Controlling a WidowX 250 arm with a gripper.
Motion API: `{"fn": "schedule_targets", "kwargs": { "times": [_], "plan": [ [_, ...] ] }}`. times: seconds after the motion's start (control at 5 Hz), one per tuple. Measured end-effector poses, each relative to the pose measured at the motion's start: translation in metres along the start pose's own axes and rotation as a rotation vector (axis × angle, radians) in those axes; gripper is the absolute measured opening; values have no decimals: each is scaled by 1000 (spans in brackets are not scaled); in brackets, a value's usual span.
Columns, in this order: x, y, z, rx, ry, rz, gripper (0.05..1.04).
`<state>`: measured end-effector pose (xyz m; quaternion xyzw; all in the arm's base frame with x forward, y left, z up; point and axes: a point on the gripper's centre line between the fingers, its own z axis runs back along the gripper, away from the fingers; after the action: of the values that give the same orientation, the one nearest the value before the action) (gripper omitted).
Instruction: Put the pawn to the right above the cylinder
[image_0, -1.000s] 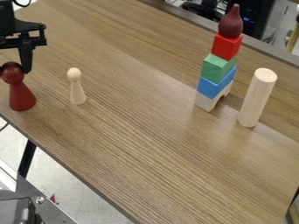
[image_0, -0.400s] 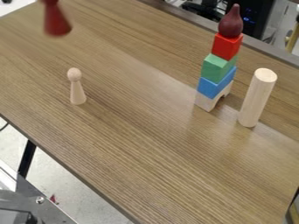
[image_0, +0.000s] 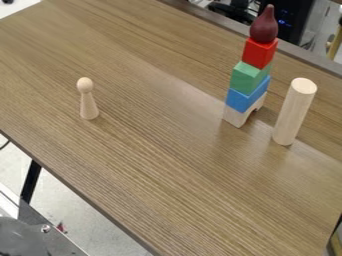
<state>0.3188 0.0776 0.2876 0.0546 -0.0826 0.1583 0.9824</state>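
In the camera view, you have the pale wooden cylinder (image_0: 294, 112) upright on the table (image_0: 167, 165) at the right of the frame, just beside a stack (image_0: 248, 85) topped by a dark red teardrop-shaped piece (image_0: 264, 25). A pale wooden pawn (image_0: 88, 100) stands upright at the left, well apart from them; you cannot tell whether the gripper is open, closed or holding anything.

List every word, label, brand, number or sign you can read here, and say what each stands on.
No readable text.
Pale pawn, cylinder, block stack: no lettering on the sides that show.
Black equipment at the upper right: small blue marks, too small to tell whether they are text.
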Motion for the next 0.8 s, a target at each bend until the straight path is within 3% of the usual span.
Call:
{"fn": "schedule_targets", "kwargs": {
  "times": [0.2,0.4,0.6,0.8],
  "plan": [
    [5,-34,16,-21,-1,-101,538],
    [0,-62,18,-12,4,-194,538],
    [-6,-87,19,-26,-8,-279,538],
    [-19,-117,6,-34,19,-375,538]
  ]
}}
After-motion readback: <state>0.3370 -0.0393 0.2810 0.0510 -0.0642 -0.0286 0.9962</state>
